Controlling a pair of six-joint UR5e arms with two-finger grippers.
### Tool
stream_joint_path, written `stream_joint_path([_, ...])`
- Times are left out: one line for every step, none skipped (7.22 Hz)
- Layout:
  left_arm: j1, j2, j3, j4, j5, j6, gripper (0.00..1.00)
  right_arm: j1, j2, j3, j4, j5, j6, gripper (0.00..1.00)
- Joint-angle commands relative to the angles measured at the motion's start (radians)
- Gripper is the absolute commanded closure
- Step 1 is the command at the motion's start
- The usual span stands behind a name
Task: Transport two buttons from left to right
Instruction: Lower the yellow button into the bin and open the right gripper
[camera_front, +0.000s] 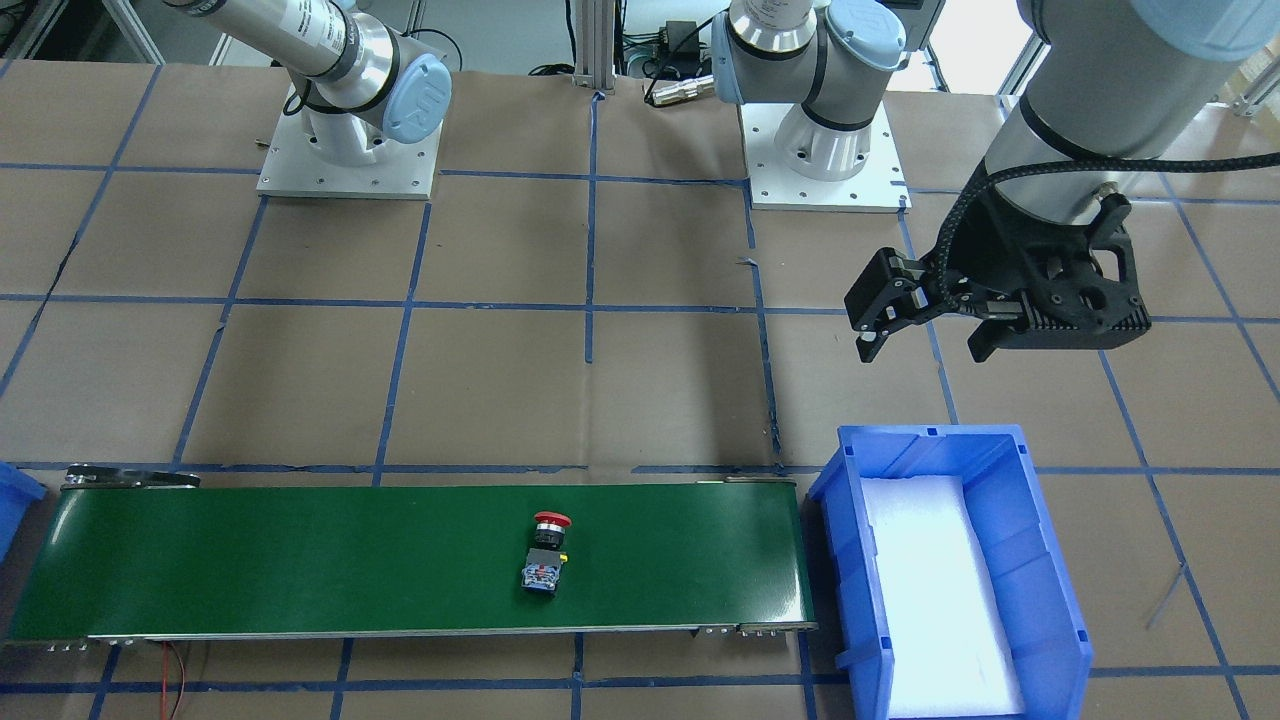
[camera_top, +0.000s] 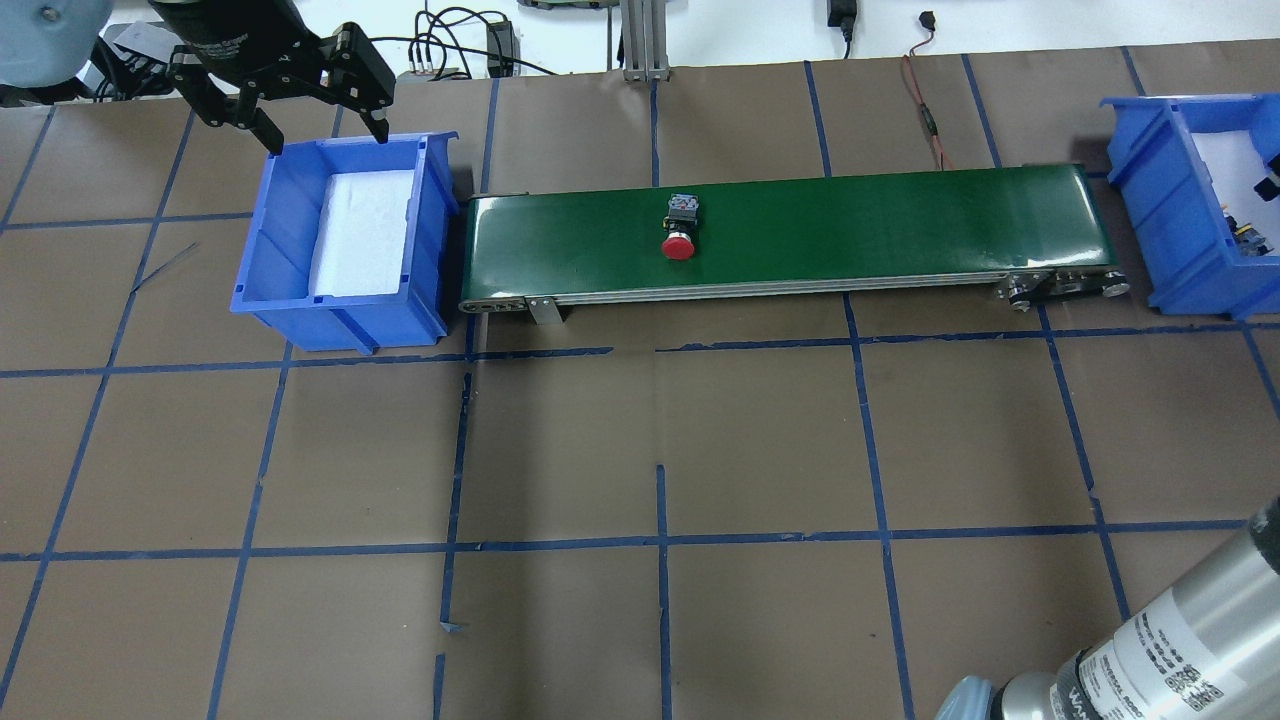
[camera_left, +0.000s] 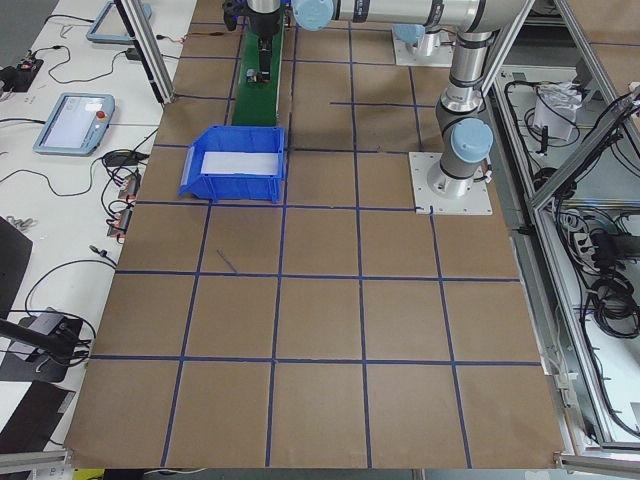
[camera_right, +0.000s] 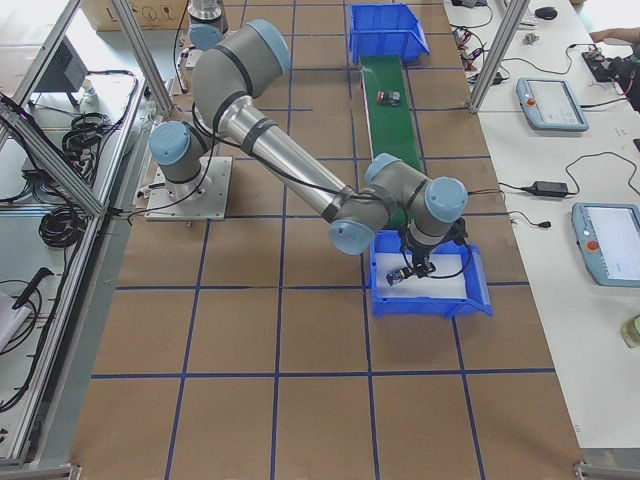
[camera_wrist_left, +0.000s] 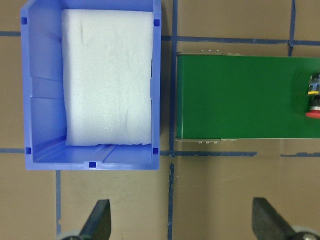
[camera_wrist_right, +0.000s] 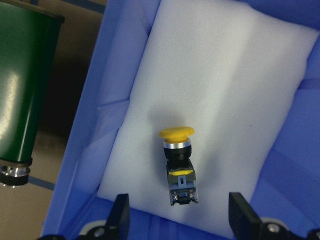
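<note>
The red button (camera_front: 548, 555) (camera_top: 680, 228) lies on its side midway along the green conveyor belt (camera_front: 300, 560) (camera_top: 900, 220). It also shows at the right edge of the left wrist view (camera_wrist_left: 314, 97). The yellow button (camera_wrist_right: 178, 162) lies on white foam inside the right blue bin (camera_wrist_right: 125, 60) (camera_top: 1150, 170). My right gripper (camera_wrist_right: 181, 222) (camera_right: 412, 270) hovers open just above it, one finger on each side of its body end, not touching. My left gripper (camera_front: 922, 350) (camera_top: 326, 135) (camera_wrist_left: 182, 220) is open and holds nothing, raised beside the left blue bin (camera_front: 850, 480) (camera_top: 250, 290).
The left bin holds only a white foam pad (camera_wrist_left: 107, 80). Its inner wall nearly meets the belt's end (camera_wrist_left: 177, 100). The brown table (camera_top: 660, 450) is marked with blue tape lines. Arm bases (camera_front: 345, 150) stand behind the belt.
</note>
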Motion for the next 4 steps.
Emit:
stream_joint_path([0.001, 0.0, 0.0, 0.0, -0.001, -0.001, 0.0, 0.053, -0.071, 0.006, 0.009, 0.05, -0.001, 0.26])
stream_joint_path([0.001, 0.0, 0.0, 0.002, -0.001, -0.001, 0.0, 0.128, -0.079, 0.006, 0.009, 0.062, 0.012, 0.26])
stream_joint_path([0.006, 0.0, 0.0, 0.001, -0.003, -0.001, 0.0, 0.209, -0.08, 0.013, -0.006, 0.064, 0.072, 0.26])
stream_joint_path([0.009, 0.0, 0.0, 0.0, -0.003, -0.001, 0.0, 0.28, -0.082, 0.022, -0.005, 0.076, 0.201, 0.26])
